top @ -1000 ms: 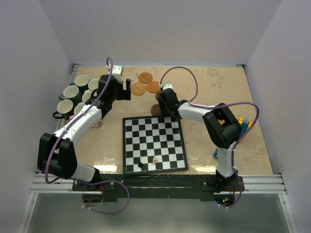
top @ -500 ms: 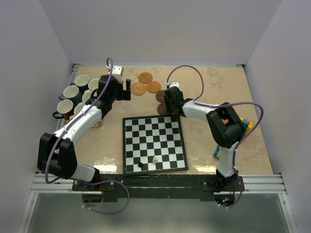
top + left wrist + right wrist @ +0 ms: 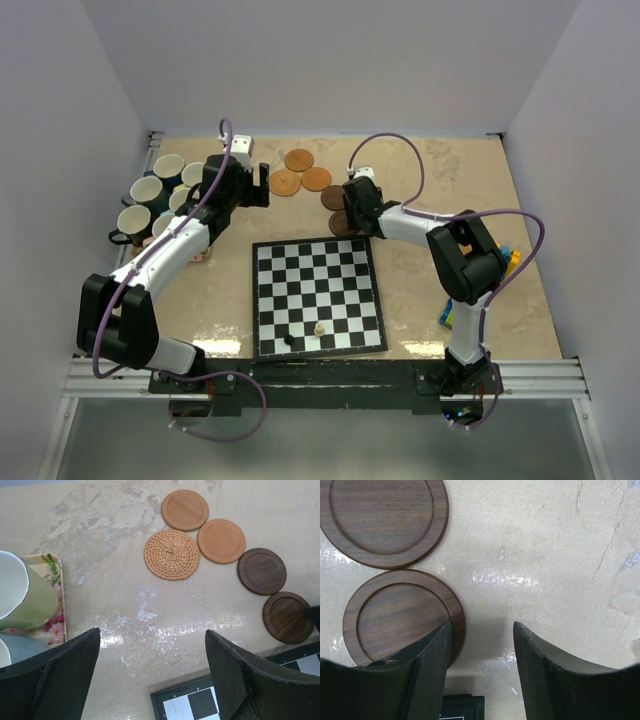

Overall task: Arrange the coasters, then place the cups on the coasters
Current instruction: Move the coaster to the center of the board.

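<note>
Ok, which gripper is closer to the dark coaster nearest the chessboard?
Right. The right gripper presses at the edge of that dark coaster; the left gripper sits well left, by the woven coaster.

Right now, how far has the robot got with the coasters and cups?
Done: five coasters lie in a curved row. In hand: the right gripper slides the dark coaster nearest the arms to the right with a finger, holding nothing; the left gripper is open and empty too. Left: the cups sit crowded at the left side, none on a coaster.

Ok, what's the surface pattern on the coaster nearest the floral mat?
The woven coaster is tan-orange wicker coiled in rings, clearest in the left wrist view.
</note>
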`<state>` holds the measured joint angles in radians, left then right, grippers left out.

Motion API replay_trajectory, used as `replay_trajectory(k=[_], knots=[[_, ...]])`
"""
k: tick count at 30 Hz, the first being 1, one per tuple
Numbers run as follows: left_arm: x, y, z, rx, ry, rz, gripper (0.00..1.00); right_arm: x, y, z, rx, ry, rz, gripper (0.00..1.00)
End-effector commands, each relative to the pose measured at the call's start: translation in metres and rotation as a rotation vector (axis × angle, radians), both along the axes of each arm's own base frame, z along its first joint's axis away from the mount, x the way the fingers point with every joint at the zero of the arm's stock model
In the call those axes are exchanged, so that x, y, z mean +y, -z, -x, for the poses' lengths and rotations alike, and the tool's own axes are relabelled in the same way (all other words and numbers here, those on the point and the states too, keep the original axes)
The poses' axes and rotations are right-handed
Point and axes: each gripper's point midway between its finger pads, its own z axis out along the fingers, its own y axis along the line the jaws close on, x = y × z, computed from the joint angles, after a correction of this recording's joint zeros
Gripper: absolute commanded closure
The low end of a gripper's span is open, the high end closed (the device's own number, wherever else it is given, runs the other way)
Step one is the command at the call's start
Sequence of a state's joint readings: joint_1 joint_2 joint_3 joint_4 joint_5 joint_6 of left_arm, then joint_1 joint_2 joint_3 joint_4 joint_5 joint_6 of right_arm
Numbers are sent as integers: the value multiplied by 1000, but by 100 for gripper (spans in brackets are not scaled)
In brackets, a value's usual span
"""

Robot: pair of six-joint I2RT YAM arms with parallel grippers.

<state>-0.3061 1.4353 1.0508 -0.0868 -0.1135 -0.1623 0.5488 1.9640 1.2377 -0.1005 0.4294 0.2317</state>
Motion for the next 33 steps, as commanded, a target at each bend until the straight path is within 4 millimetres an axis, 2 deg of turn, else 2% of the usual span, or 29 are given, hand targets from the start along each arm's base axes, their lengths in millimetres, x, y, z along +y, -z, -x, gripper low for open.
replay_trajectory(k=[1,14,33], knots=[[1,-13,-4,-48,-3,-6,10,-24,3,7,23,42,73,44],[1,-11,-4,-44,-3,-7,10,-42,-6,1,4,78,85,44],[1,-9,-4,-38,-1,-6,10,-60,-8,-11,-7,114,99,45]])
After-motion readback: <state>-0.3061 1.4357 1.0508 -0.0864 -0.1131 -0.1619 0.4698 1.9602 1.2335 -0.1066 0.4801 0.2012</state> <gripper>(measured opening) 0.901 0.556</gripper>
